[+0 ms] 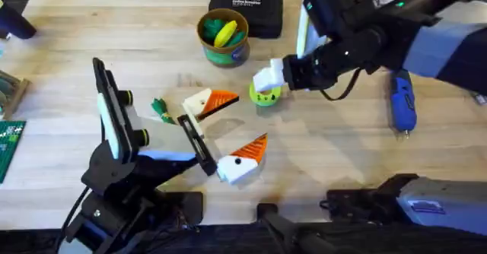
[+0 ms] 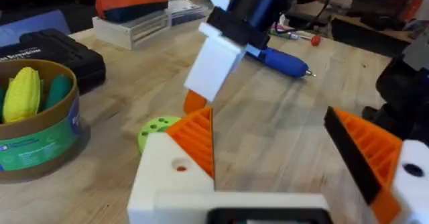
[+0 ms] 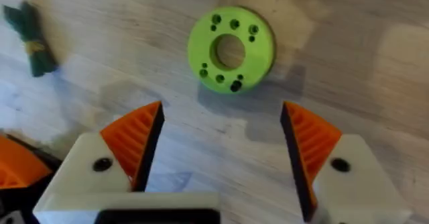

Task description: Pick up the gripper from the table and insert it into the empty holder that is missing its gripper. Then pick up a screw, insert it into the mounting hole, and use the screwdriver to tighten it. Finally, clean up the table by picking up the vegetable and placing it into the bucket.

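Observation:
My right gripper (image 3: 221, 143) hangs open just above a bright green disc (image 3: 231, 48), with orange ridged pads on both fingers (image 3: 137, 140). A dark mounting hole (image 3: 102, 163) shows in each white block. My left gripper (image 1: 242, 123) lies open low over the table, also with two orange tips. The loose gripper and an empty holder are out of view. One small hole of the disc holds a dark speck; I cannot tell if it is a screw. The dark-green vegetable (image 1: 160, 108) lies left of the left gripper. The blue screwdriver (image 1: 402, 102) lies at the right. The bucket (image 1: 223, 35) stands at the back.
A yellow toy corn (image 1: 225, 32) sits inside the bucket. A black case (image 1: 247, 7) lies behind it. A green circuit board (image 1: 9, 144) is at the left edge. Bare wood lies between the disc (image 1: 265, 96) and the screwdriver.

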Controlling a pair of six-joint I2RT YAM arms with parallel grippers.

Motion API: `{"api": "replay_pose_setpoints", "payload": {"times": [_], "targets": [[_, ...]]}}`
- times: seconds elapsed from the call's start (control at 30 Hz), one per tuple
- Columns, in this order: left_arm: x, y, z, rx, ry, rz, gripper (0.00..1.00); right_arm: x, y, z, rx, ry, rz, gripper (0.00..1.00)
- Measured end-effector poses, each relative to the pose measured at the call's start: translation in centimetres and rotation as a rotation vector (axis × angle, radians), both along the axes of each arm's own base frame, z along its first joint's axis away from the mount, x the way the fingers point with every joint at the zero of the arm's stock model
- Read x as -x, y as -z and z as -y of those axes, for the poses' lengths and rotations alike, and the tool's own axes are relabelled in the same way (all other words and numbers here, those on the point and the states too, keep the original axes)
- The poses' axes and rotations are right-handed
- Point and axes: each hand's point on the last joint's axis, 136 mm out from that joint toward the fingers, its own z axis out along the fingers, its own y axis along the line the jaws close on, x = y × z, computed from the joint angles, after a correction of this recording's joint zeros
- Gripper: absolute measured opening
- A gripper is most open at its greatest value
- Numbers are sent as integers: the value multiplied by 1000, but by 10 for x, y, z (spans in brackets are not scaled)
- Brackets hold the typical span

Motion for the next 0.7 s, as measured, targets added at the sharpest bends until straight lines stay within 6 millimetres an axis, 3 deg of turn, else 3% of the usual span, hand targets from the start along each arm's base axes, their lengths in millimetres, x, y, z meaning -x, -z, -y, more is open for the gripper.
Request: {"api": "replay_pose_setpoints", "payload": {"times": [0.13, 0.27, 0.47, 0.7], "targets": [[0, 0, 0, 0, 0, 0, 985, 3, 15, 2, 85, -31, -5, 960], [0, 0, 0, 0, 0, 0, 985, -2, 28, -5, 114, -57, 7, 688], [0, 0, 0, 0, 0, 0, 985, -6, 38, -19, 124, -94, 27, 487], [0, 0, 0, 0, 0, 0, 985, -7, 51, -17, 156, -92, 10, 452]]}}
